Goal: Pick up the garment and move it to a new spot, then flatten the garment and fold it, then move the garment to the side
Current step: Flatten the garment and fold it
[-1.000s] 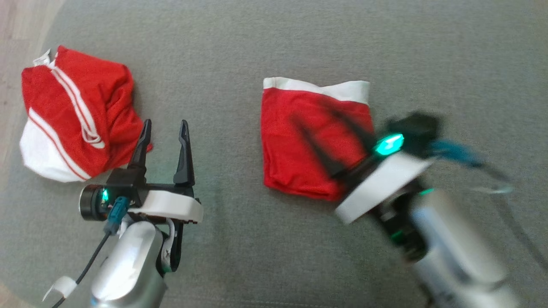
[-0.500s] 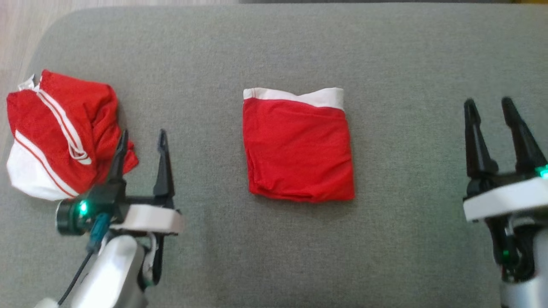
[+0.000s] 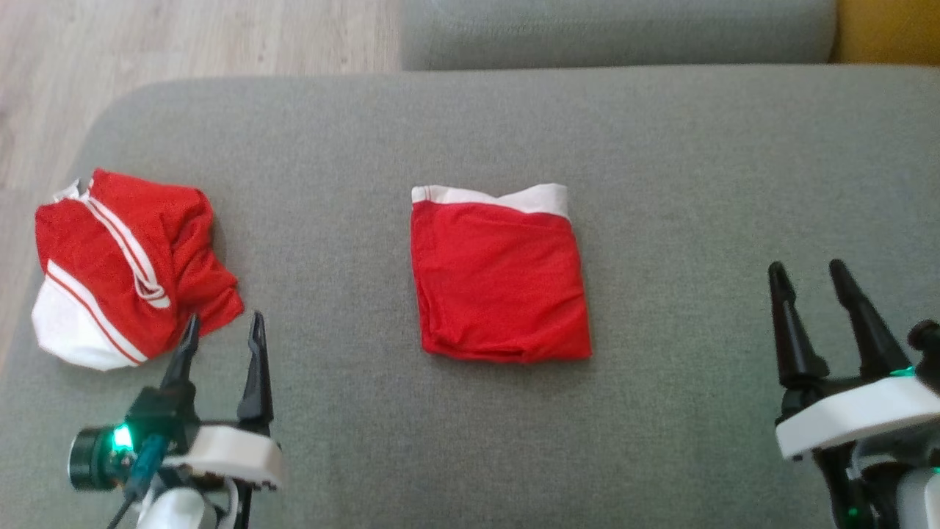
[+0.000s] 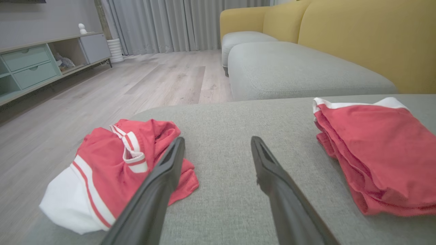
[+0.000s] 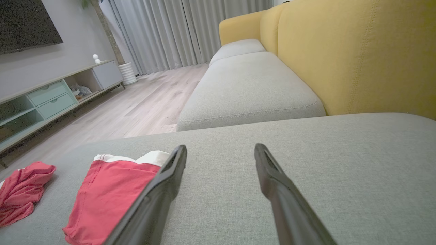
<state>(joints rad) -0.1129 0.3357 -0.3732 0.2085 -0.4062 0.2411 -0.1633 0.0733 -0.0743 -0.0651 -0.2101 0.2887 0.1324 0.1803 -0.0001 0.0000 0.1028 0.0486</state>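
The garment (image 3: 499, 279), red with a white band along its far edge, lies folded into a neat rectangle in the middle of the grey cushion (image 3: 661, 184). It also appears as the folded garment (image 4: 374, 149) at the right of the left wrist view and the folded garment (image 5: 109, 190) at the lower left of the right wrist view. My left gripper (image 3: 223, 319) hovers open at the lower left, well apart from it. My right gripper (image 3: 805, 268) is open at the lower right, clear of the fabric. Nothing sits between the left gripper (image 4: 218, 139) fingers or the right gripper (image 5: 221, 146) fingers.
A second red garment with white stripes (image 3: 117, 272) lies crumpled at the cushion's left end, just past my left fingertips. Wooden floor (image 3: 183, 37) lies beyond the cushion's rounded left corner. Another grey cushion (image 3: 617, 33) and a yellow sofa back (image 3: 888, 29) lie behind.
My right gripper has drawn back off the folded garment to the lower right. The head view has tilted up, so everything sits lower in the picture. The garment lies still.
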